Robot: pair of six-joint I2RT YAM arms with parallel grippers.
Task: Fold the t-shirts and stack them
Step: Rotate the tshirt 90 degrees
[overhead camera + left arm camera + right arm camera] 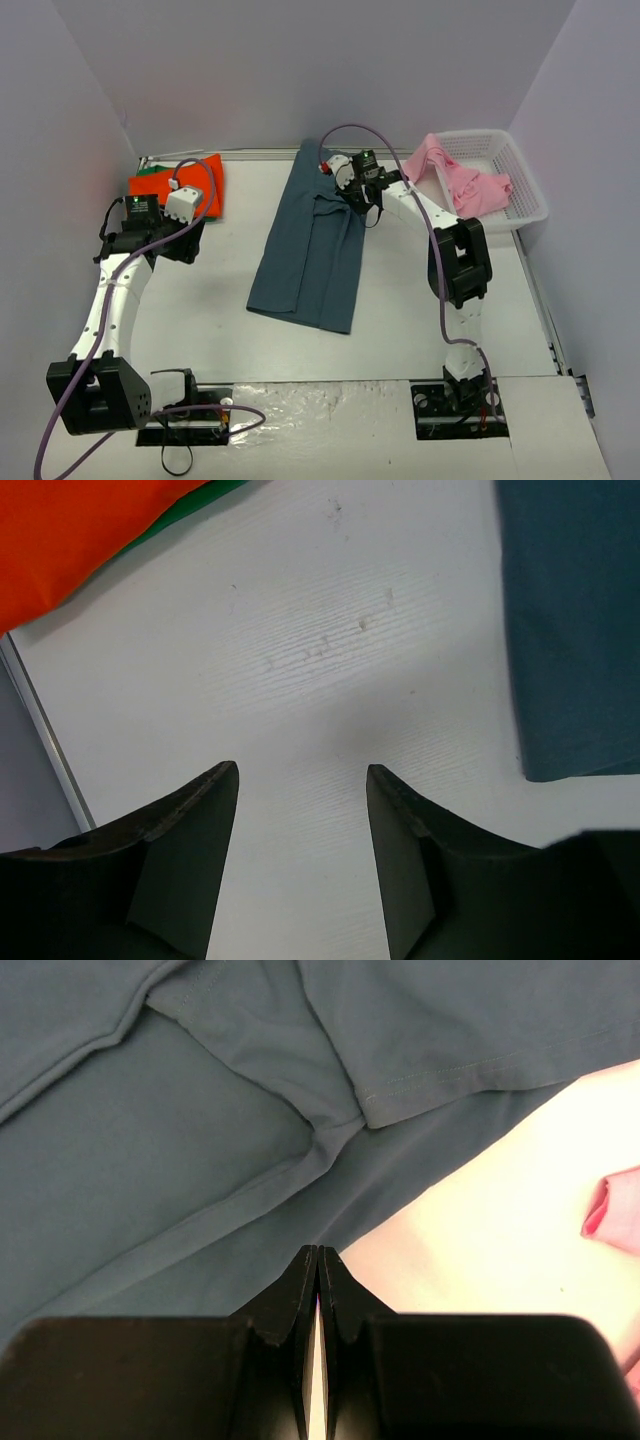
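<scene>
Left claw (300, 778) stood open over the white table (330, 650), nothing between its jaws but bare tabletop. Ahead of it and to its left lay the folded bright orange-red cloth t-shirt (70, 530), a strip of the green cloth t-shirt (195, 505) showing from under its near edge. The table's side edge ran close on that claw's left. On its right, well apart, was the straight edge and near corner of the dark slate-blue cloth t-shirt (570, 620). Open tabletop lay ahead between the two garments, the widest free lane on this side. Right claw (318, 1255) was closed, jaws pressed together with no cloth seen between them, tips at the slate-blue shirt's side edge; contact with the cloth could not be judged. Ahead and to this claw's left the shirt filled the view, one sleeve hem folded over just ahead of the tips. On its right, bare table, then a fold of the light pink cloth t-shirt (610, 1210) at the frame's edge. From overhead, the slate-blue shirt lay flat and lengthwise mid-table, sides folded inward, right claw at its far right part. The pink shirt hung crumpled over the rim of the white plastic lattice basket (525, 180) in the corner beyond the right claw. Bare table lay around the slate-blue shirt's near hem.
</scene>
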